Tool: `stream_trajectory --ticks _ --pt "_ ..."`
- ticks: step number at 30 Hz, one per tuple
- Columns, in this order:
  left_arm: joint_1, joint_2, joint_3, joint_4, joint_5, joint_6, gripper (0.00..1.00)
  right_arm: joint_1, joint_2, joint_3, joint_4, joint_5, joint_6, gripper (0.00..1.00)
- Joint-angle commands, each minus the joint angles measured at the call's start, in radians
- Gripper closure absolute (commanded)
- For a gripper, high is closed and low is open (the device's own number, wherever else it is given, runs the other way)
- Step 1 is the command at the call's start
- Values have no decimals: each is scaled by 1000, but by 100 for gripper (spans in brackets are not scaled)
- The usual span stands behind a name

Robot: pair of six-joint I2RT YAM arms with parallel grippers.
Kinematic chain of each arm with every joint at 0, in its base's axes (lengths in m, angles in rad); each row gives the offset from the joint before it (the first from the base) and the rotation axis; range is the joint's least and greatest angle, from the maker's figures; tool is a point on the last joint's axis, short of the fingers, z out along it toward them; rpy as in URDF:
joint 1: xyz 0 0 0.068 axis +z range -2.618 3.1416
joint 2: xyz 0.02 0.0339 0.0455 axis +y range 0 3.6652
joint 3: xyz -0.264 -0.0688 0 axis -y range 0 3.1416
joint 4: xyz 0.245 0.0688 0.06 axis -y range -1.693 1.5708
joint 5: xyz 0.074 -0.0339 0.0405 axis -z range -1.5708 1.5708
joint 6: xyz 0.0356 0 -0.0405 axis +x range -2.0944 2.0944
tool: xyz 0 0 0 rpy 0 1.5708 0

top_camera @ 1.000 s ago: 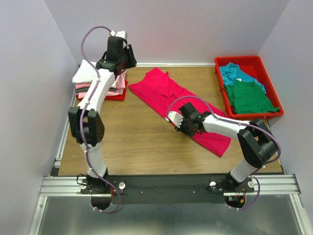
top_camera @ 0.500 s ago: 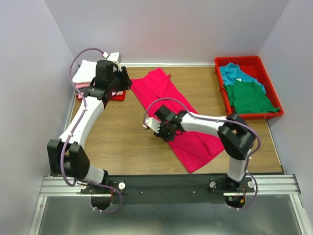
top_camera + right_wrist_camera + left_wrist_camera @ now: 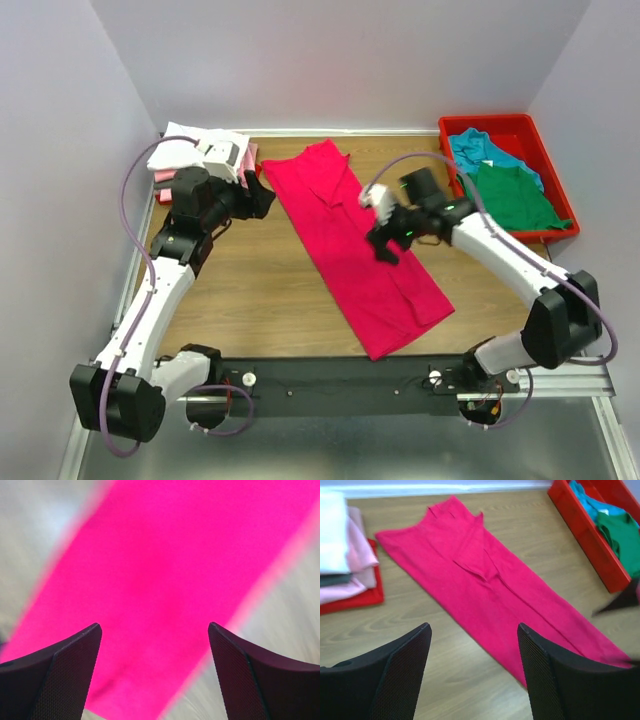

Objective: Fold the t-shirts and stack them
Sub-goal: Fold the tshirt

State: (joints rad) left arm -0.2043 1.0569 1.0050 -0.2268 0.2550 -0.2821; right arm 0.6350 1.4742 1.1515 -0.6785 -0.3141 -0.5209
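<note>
A wood-grain table sits between pale lilac walls. The crimson-pink shirt lies flat across the middle of it as a long narrow strip with its sides turned in. It runs diagonally from the far edge down toward the base of your right arm, and it touches neither pile. On the left, a stack of folded shirts rests on a red tray. On the right, a red bin holds a teal shirt and a green shirt.

Your left claw hangs just beside the stack, near the far end of the strip. Its wrist view shows the fingers spread wide with nothing between them. Your right claw hovers over the middle of the strip, just as wide and just as empty. That wrist view is blurred, so you cannot tell how close it is to the cloth.

Expect the shirt to be light and limp, with no stiffness at all. It will likely sag from wherever you pinch it, and the turned-in layers may slide apart if you catch only the top one. Take hold at the two corners of the near end, one claw to each. Bite close to the edge and through every layer, then carry that end low over the rest of the strip. The wood looks smooth, so the cloth may drag rather than crease.
</note>
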Motion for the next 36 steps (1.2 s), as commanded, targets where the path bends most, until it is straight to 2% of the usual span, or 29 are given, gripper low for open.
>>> stream_trajectory --ticks 1,4,7,10,12,15,17,19,23,25,27,36 --pt "-18 26 -92 72 167 -70 25 -292 -22 -44 -21 -184 -37 6" --pt "-104 64 -169 109 117 -110 29 -440 6 -42 71 -264 37 5" --pt "-188 112 -183 129 76 -152 35 -497 98 5 150 -330 171 6" --pt "-250 118 -186 132 12 -164 35 -505 194 89 217 -347 249 6" --pt "-256 94 -200 138 1 -180 35 -506 329 236 238 -387 344 7" --pt "-257 -42 -239 142 -32 -213 34 -500 552 460 272 -430 500 10" --pt "-259 -109 -285 153 -52 -241 34 -492 711 631 292 -424 638 11" --pt "-257 -193 -328 164 -48 -282 33 -482 803 744 326 -401 731 11" --pt "-257 -273 -370 169 -43 -315 33 -462 1010 979 401 -307 955 11" --pt "-259 -275 -365 167 -40 -312 33 -460 1126 1115 439 -313 1041 11" --pt "-257 -255 -353 158 -31 -301 33 -452 1204 1186 502 -313 1119 12" --pt "-256 -199 -296 136 -45 -273 33 -442 1362 1260 651 -333 1298 27"
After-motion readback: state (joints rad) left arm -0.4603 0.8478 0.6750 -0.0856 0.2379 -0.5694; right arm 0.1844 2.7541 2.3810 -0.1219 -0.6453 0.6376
